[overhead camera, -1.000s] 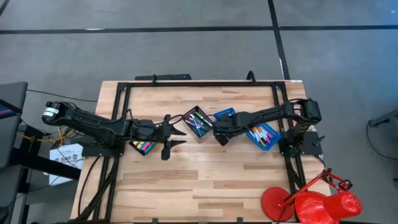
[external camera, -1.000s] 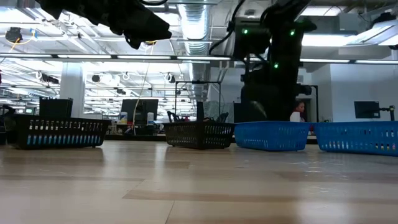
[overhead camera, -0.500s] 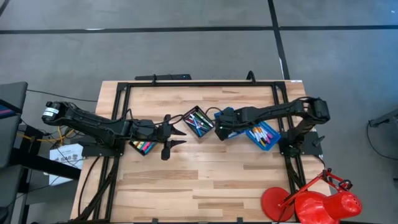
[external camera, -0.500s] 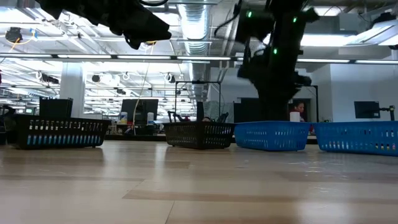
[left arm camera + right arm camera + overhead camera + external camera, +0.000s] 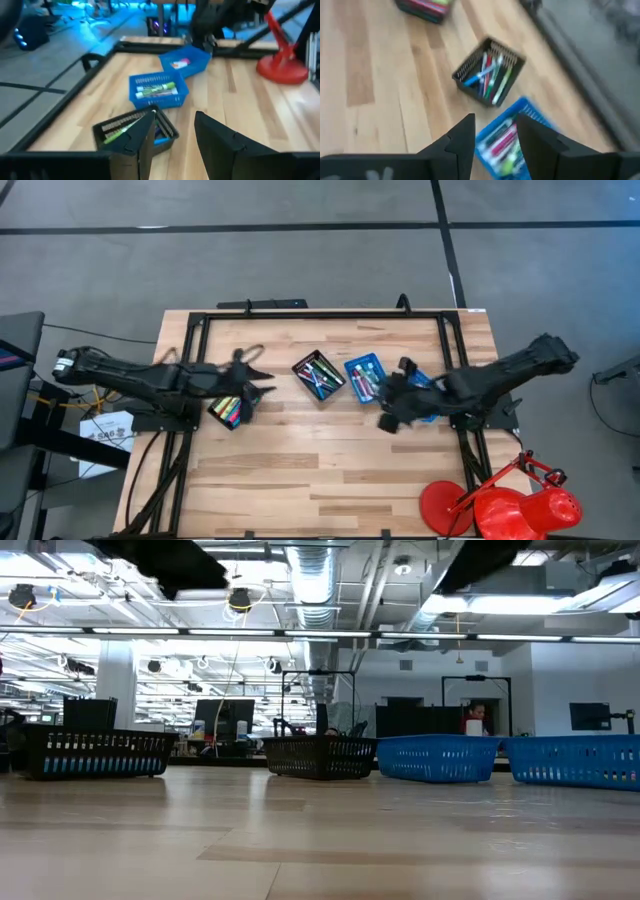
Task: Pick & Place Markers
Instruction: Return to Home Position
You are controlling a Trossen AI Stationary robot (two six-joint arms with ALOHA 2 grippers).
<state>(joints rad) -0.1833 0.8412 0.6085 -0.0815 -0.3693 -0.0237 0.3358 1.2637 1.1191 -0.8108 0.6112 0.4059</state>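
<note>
Multicoloured markers (image 5: 318, 374) are binned; homing is judged in hand. Left fingers (image 5: 142, 145), at their nine o'clock, and right fingers (image 5: 540, 150), at four, are parted, empty; retraction is required.

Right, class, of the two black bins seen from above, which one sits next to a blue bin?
The middle black bin: a blue bin sits right beside it. The left black bin lies apart, by the left arm.

Robotics lab on an open-plan industrial floor: exposed silver ventilation duct (image 5: 315, 580) and fluorescent strip lights (image 5: 300, 633) overhead, dark monitors (image 5: 223, 718) in the background, grey concrete floor (image 5: 300, 270) marked with black lines (image 5: 300, 226), pale butcher-block wooden counter (image 5: 330, 450) inside a black metal frame (image 5: 320, 315).
</note>
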